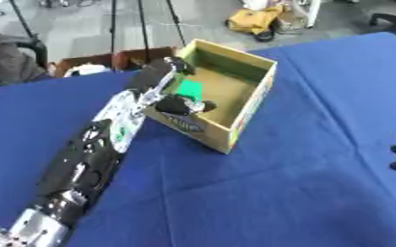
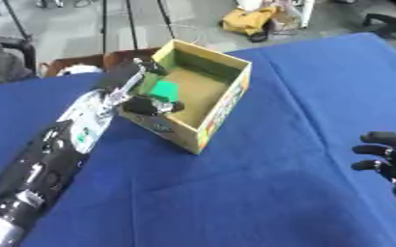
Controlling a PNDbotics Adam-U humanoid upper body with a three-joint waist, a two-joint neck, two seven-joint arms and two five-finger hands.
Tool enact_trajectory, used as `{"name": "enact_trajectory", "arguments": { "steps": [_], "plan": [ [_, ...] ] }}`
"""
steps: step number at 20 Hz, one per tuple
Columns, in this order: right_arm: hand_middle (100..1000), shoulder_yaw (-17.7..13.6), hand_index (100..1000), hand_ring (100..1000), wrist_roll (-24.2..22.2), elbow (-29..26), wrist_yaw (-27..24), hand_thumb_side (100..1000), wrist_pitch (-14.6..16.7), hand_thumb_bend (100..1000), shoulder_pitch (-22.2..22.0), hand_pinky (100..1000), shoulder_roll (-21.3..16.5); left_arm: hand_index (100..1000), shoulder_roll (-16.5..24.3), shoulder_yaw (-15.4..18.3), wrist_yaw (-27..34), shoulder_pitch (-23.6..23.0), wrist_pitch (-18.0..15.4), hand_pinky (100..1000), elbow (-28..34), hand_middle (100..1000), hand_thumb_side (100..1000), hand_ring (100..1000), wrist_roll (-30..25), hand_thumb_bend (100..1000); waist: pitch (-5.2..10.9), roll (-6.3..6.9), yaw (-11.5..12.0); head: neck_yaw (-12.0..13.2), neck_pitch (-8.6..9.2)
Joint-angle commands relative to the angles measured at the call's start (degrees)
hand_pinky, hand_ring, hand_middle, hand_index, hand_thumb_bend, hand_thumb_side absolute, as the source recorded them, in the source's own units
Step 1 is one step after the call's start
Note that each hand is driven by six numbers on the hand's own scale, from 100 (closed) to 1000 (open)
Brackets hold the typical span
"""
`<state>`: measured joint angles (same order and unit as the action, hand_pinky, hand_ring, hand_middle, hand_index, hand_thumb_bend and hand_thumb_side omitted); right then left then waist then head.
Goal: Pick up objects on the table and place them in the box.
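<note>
Left hand (image 1: 174, 91) reaches over the near-left wall of the box (image 1: 254, 103), fingers open around a green object (image 1: 188, 89) inside the box. Right hand (image 2: 389, 155) idles at the right edge over the blue table (image 2: 261, 193), fingers relaxed.

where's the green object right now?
In both eye views the green object is inside the cardboard box, against its left wall, between the open fingers of the left hand, which reaches over that wall. The box sits upper centre on the blue table.
</note>
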<state>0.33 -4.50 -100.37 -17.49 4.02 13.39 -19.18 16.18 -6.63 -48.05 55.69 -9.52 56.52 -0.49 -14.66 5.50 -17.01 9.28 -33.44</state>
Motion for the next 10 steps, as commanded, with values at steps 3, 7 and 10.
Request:
{"name": "enact_trajectory", "arguments": {
  "steps": [3, 7, 10],
  "plan": [
    [682, -1.18, 728, 699, 0.71, -0.29, 0.07, 878, 0.20, 100, -0.82, 574, -0.36, 714, 4.28, -0.31, 13.75, -3.16, 0.97, 683, 12.50, 641, 603, 773, 1.44, 517, 1.83, -0.98, 3.07, -1.76, -1.20],
    [682, -1.88, 728, 699, 1.37, -0.39, 0.06, 875, 0.43, 100, -1.53, 574, -0.42, 716, 7.57, 0.75, 26.62, -10.95, 4.07, 692, 24.87, 656, 640, 801, 1.51, 459, 2.21, -1.59, 6.72, -3.27, -1.74],
    [682, -2.31, 728, 699, 1.77, -0.57, -0.06, 872, 0.58, 100, -1.62, 574, -0.54, 721, 8.08, 2.43, 37.11, -17.47, 6.01, 697, 33.22, 667, 712, 817, 2.41, 422, 2.22, -2.00, 8.96, -4.20, -1.70]
  ]
}}
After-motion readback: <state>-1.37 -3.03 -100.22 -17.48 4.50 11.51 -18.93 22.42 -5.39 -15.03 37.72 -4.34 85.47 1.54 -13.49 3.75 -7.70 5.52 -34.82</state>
